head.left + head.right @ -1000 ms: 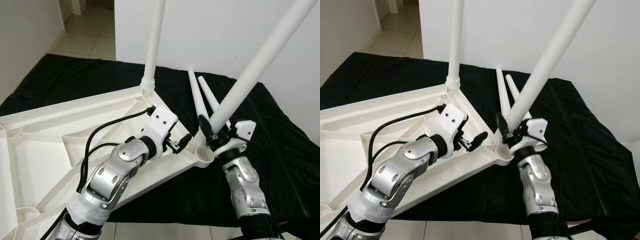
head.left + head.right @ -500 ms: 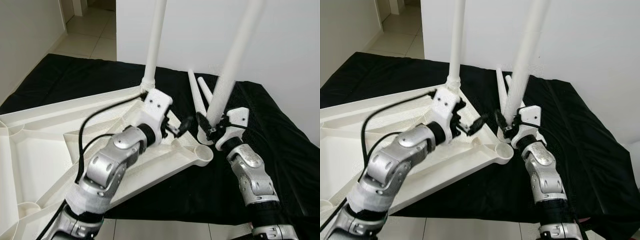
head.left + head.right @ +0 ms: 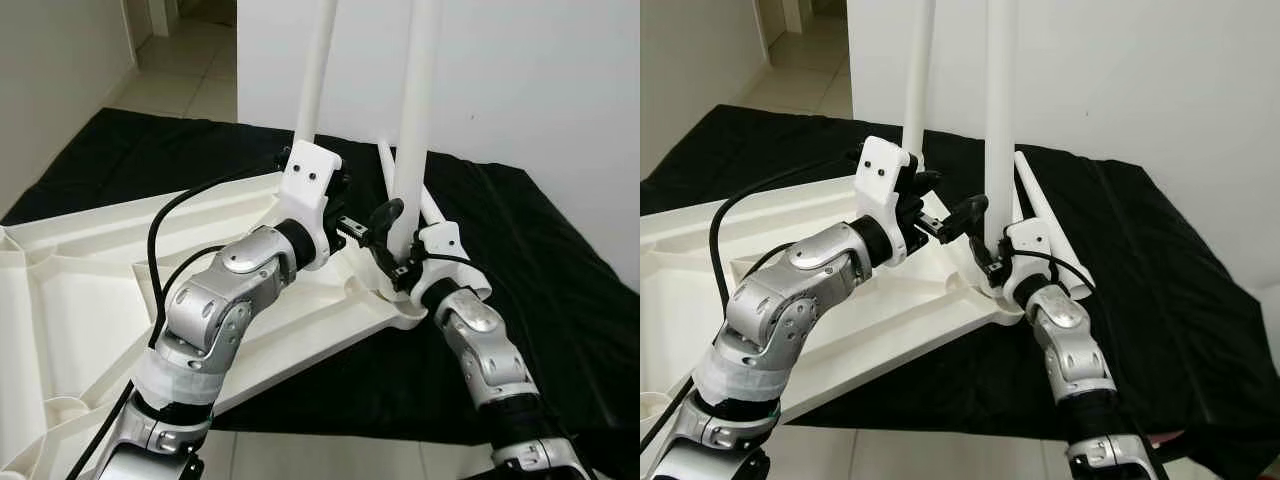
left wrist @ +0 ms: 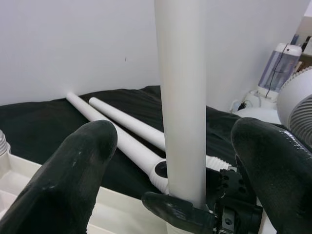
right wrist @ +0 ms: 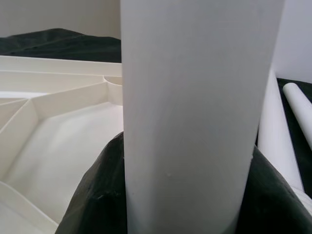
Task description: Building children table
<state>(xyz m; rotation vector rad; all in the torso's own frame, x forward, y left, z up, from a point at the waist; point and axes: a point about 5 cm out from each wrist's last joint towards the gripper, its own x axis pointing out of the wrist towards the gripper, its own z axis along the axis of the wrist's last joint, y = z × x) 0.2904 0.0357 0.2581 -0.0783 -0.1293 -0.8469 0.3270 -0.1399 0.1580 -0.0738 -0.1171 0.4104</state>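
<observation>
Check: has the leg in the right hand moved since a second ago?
Yes. The held leg swung from tilted rightward to upright, parallel to the installed leg, over the tabletop's corner socket.

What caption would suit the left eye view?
Right end effector holds a table leg upright at the upturned tabletop's corner.

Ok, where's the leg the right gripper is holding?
The leg stands upright at the tabletop's near corner, right gripper clamped low, left gripper open beside it.
</observation>
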